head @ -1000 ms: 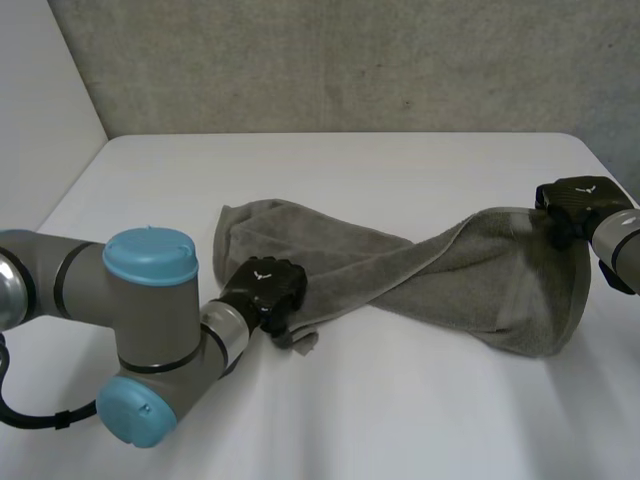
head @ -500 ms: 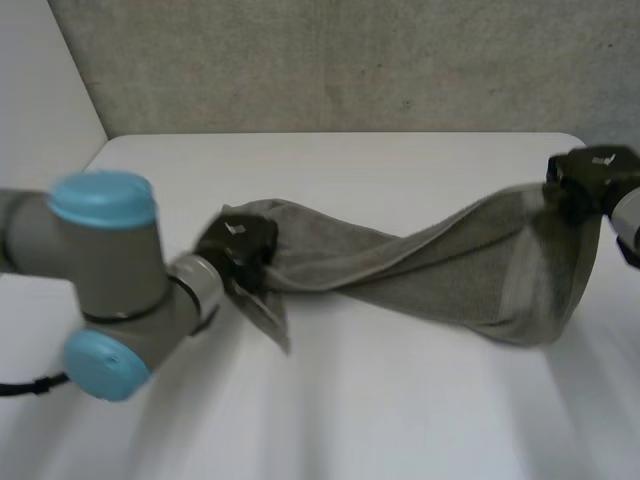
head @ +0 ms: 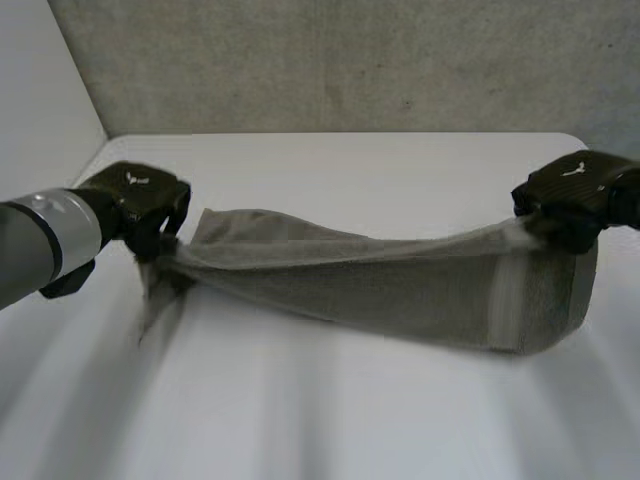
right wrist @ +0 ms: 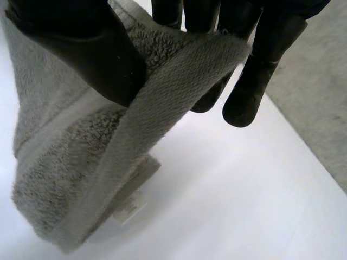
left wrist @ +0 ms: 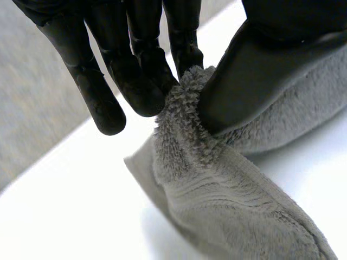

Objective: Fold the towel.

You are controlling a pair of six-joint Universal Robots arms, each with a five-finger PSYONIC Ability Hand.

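Note:
A grey-green towel (head: 400, 290) hangs stretched between my two hands above the white table (head: 330, 420). My left hand (head: 140, 205) holds the towel's left end, lifted off the table. In the left wrist view its thumb (left wrist: 255, 70) pinches the towel (left wrist: 217, 184) against the fingers (left wrist: 135, 70). My right hand (head: 570, 195) grips the right end, with the cloth drooping below it. In the right wrist view its thumb (right wrist: 87, 49) and fingers (right wrist: 255, 70) clamp a hemmed corner of the towel (right wrist: 108, 157).
A grey wall (head: 350, 60) runs behind the table's far edge. The table's left edge slants away beside my left arm (head: 40, 245). Bare white surface lies in front of the towel.
My left hand closed on the towel's left end and carried it up and to the left. The towel went from lying slack to being pulled taut. My right hand rose higher, also moving level.

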